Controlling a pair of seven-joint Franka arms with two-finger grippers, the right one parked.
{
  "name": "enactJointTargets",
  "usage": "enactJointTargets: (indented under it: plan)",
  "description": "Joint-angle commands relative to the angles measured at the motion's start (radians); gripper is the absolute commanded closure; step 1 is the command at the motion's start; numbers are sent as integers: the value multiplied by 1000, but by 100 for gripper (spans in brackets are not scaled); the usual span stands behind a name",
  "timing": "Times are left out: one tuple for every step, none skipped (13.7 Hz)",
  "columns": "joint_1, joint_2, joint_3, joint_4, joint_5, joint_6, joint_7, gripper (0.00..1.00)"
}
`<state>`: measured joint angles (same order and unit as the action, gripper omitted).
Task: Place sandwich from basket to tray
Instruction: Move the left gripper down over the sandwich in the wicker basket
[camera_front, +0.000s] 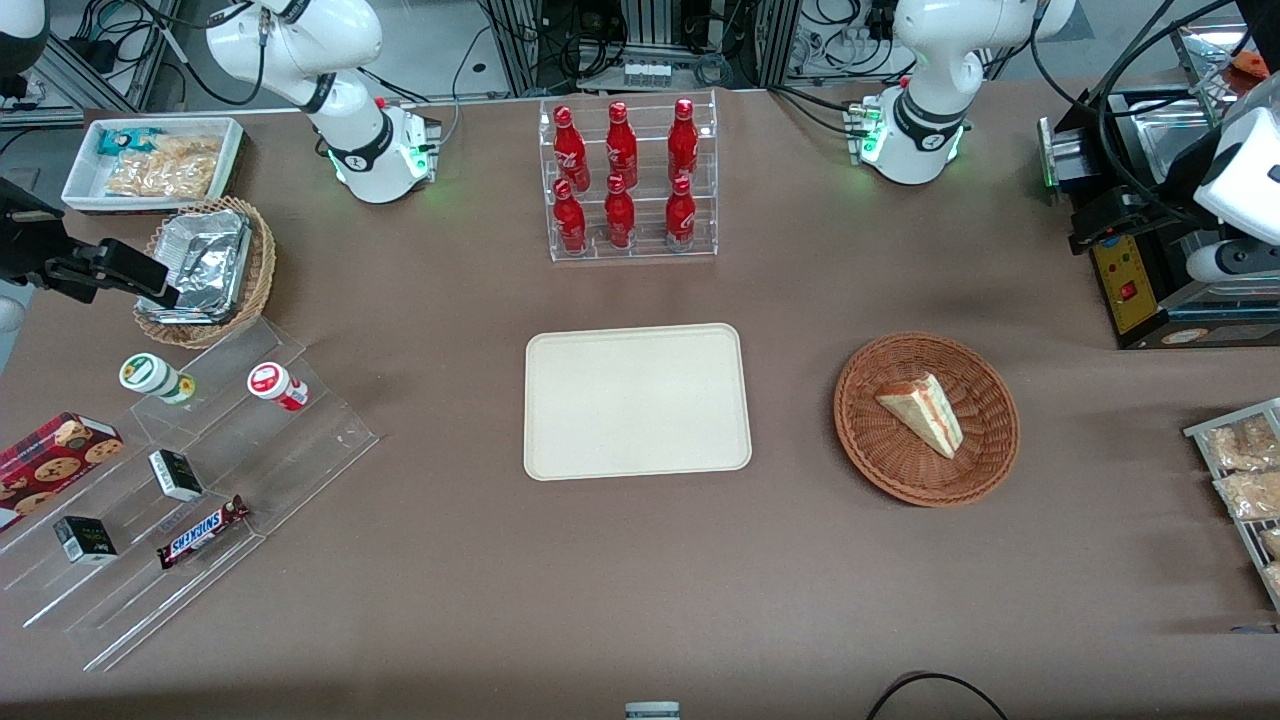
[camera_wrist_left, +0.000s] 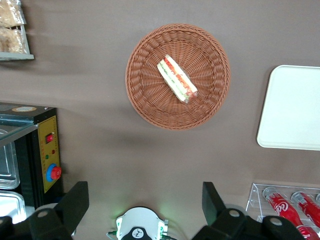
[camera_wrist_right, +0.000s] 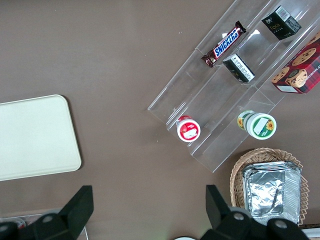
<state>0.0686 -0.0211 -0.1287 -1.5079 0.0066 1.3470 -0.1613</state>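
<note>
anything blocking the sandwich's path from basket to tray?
Nothing visible. The sandwich lies in the basket; only bare tablecloth separates it from the empty tray. The open gripper hangs high above the table, nothing between it and the sandwich.

I get bright, even overhead light and sharp focus. The surface (camera_front: 420, 560) carries soft shadows; the foil (camera_front: 200, 262) glares.

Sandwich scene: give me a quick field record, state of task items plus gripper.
sandwich: lying in the basket, untouched
basket: on the table, toward the working arm's end
tray: bare, beside the basket, nearer the front camera than the cola bottle rack
gripper: open, high above the table, holding nothing
task: not yet started
</note>
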Motion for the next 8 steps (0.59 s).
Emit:
enactJointTargets:
  plan:
    - [7,-6,-11,14,21,-12,9,0]
    - [7,-3,-15,15,21,-12,3,0]
    - [7,1,-15,14,23,-11,3,0]
    - [7,9,-19,8,27,-5,2,0]
    - [7,20,-20,-8,27,6,-4,0]
    - [7,33,-20,-40,27,44,-7,0]
    - [2,36,-34,-104,29,116,-12,0]
    - [0,32,-46,-189,30,211,-52,0]
